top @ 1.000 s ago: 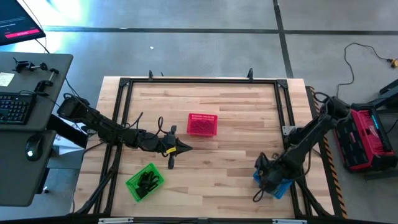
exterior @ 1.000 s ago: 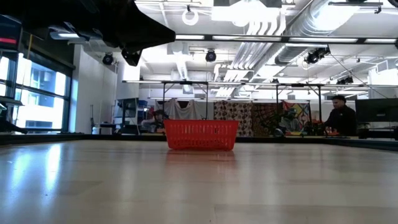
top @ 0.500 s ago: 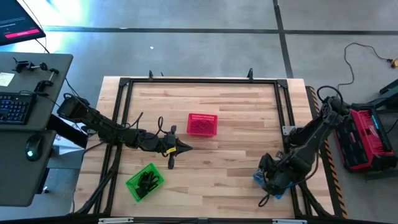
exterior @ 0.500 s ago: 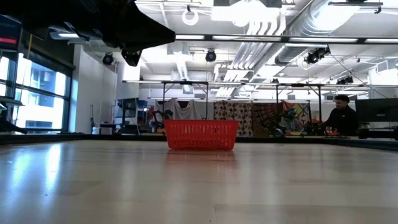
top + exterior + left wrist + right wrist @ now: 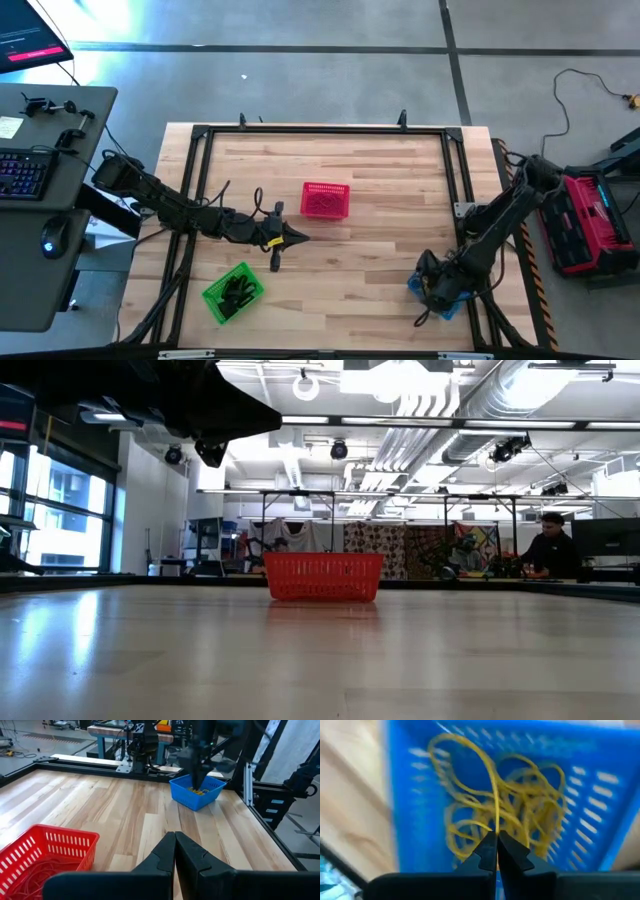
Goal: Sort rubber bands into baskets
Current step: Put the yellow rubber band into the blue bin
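I see the right gripper [image 5: 496, 842] pinched on a yellow band [image 5: 492, 785] over the blue basket [image 5: 447, 298], left gripper [image 5: 175, 845] closed empty near the red one; table bare, sorting looks nearly done.

Right gripper [image 5: 497, 842] is pinched closed on a yellow rubber band [image 5: 492, 785], directly over the blue basket [image 5: 600, 795], which holds a tangle of yellow bands [image 5: 530, 827].
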Motion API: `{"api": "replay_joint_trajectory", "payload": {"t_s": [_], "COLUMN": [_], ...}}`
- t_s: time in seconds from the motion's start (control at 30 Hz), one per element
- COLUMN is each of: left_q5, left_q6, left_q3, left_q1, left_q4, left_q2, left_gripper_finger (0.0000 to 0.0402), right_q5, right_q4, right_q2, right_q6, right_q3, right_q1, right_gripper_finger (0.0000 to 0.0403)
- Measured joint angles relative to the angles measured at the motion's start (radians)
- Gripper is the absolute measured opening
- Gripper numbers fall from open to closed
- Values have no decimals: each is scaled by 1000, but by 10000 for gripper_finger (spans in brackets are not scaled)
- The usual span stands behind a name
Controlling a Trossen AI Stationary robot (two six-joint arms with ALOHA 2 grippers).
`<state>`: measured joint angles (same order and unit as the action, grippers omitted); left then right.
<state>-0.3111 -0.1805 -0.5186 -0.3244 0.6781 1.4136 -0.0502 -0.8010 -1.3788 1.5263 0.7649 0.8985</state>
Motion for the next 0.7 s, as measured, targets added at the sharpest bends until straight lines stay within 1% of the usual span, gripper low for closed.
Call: {"api": "replay_joint_trajectory", "payload": {"t_s": [0.1,0.3,0.47,0.7], "left_q5": [0,0,0,-16], "left_q6": [0,1,0,0], "left_q3": [0,0,0,0], "left_q1": [0,0,0,2], "left_q4": [-1,0,-1,1], "left_q2": [0,0,0,0], "left_gripper_finger": [0,0,0,0], "right_q5": [-36,-24,76,83], "right_q4": [-6,-24,-22,-10], "right_q2": [0,0,-16,-58], "right_q6": [35,96,40,-12], "right_q3": [-27,-28,-28,-28], "right_q1": [31,80,103,105], "right_gripper_finger": [0,0,0,0]}}
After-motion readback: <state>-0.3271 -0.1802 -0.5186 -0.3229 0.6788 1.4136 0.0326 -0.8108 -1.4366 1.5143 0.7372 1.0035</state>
